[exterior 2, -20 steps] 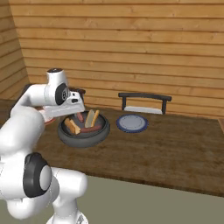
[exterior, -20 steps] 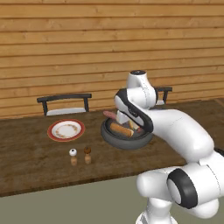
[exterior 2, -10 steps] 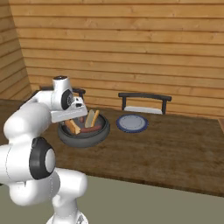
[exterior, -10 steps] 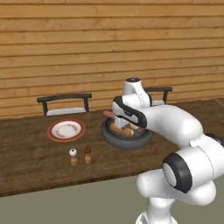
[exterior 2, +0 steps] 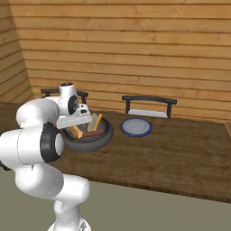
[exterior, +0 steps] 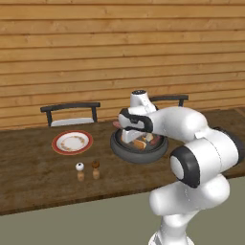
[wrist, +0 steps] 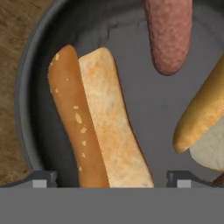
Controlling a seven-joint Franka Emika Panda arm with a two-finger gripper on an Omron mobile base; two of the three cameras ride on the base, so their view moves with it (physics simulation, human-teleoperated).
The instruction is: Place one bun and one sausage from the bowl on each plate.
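Note:
The dark grey bowl (exterior: 118, 147) (exterior 2: 103, 138) (wrist: 30, 100) sits mid-table. Inside lie a split bun (wrist: 98, 127), a sausage (wrist: 168, 35) and a second bun (wrist: 199, 116). My gripper (wrist: 111, 177) (exterior: 135, 138) (exterior 2: 76, 126) hangs low over the bowl, open, its fingertips (wrist: 43, 177) on either side of the split bun's near end. They do not touch it. To the bowl's left is the red-rimmed plate (exterior: 72, 142), bare. The pale blue-grey plate (exterior 2: 136, 127) lies to the bowl's right, also bare.
Salt (exterior: 80, 171) and pepper (exterior: 95, 169) shakers stand near the table's front edge, below the red-rimmed plate. Two dark chairs (exterior: 72, 112) (exterior 2: 149, 106) stand behind the table against a wooden wall.
My hand has come down over the bowl toward the split bun. The food and plates have not moved.

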